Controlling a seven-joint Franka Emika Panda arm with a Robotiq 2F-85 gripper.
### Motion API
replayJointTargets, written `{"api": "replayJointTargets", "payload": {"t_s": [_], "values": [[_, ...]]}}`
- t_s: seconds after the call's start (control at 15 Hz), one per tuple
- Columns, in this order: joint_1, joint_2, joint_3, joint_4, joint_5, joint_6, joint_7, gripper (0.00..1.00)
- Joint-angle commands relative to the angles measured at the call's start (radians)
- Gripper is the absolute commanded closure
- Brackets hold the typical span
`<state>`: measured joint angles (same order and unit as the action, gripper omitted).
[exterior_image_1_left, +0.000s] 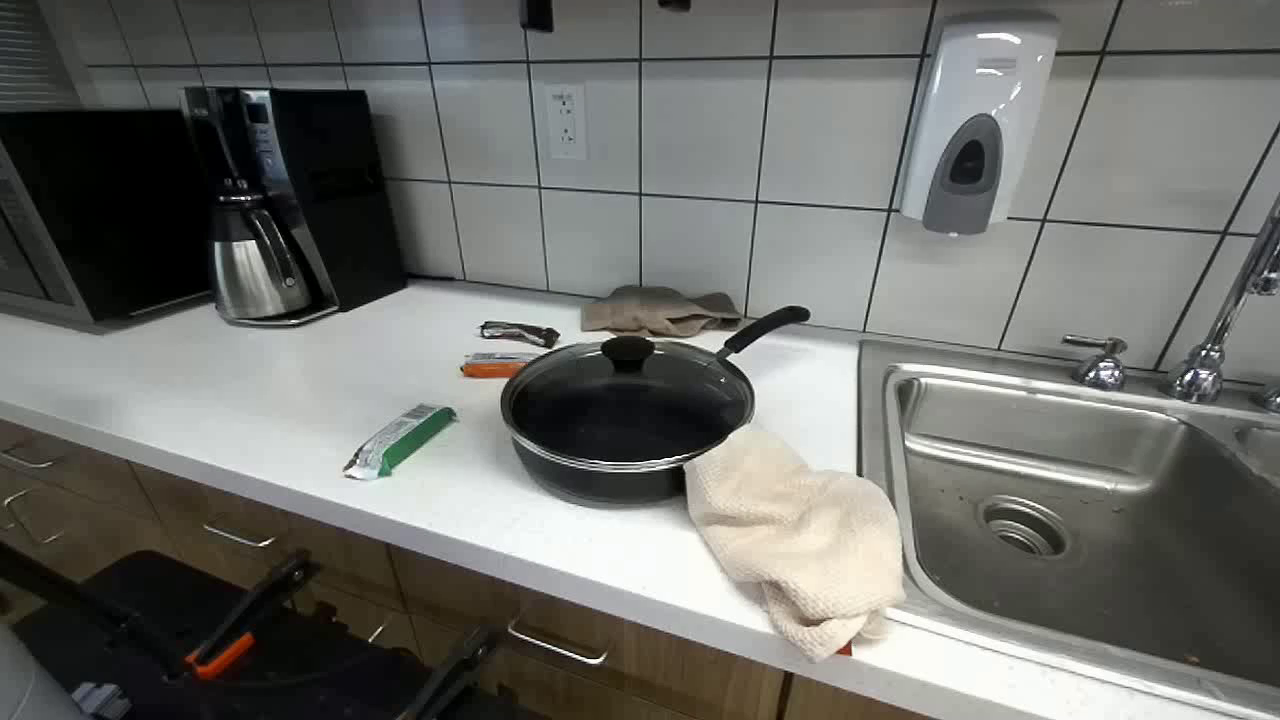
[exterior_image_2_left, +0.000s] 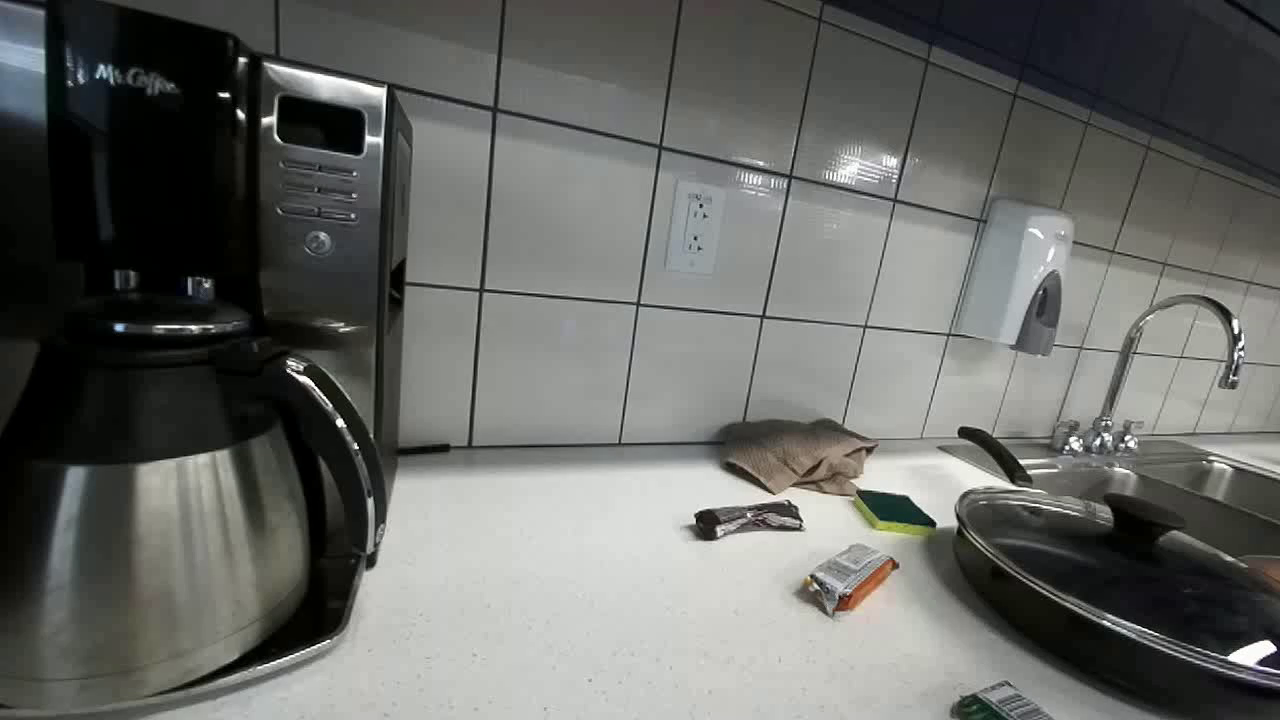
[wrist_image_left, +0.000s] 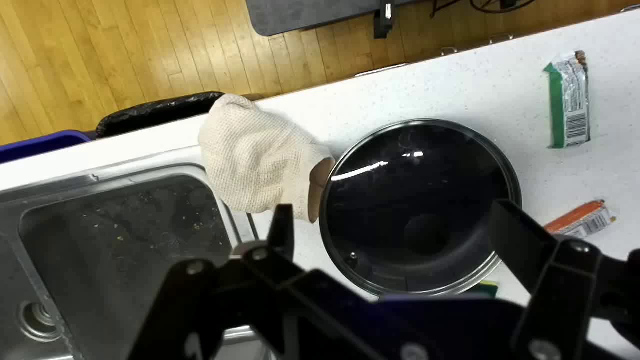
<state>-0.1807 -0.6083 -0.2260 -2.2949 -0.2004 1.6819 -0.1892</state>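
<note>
Black pan under a glass lid, round knob, rests on the counter, handle at two o'clock, sink at three in an exterior view | Gripper, jaws wide apart, hangs overhead, gripping nothing

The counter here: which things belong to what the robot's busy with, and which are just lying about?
Likely part of it, framed by the open, empty gripper in the wrist view:
black pan
glass lid on top

Probably just lying about:
beige cloth
brown cloth
green-and-white packet
orange-and-silver packet
dark packet
sponge
</note>
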Motion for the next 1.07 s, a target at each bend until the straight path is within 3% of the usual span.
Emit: {"api": "replayJointTargets", "payload": {"t_s": [0.0,1.0], "values": [[0.002,0.001,-0.002,0.003,-0.001,-0.003,0.0,0.0],[0.0,0.008,0.003,-0.011,-0.012,0.033,0.013,0.0]]}}
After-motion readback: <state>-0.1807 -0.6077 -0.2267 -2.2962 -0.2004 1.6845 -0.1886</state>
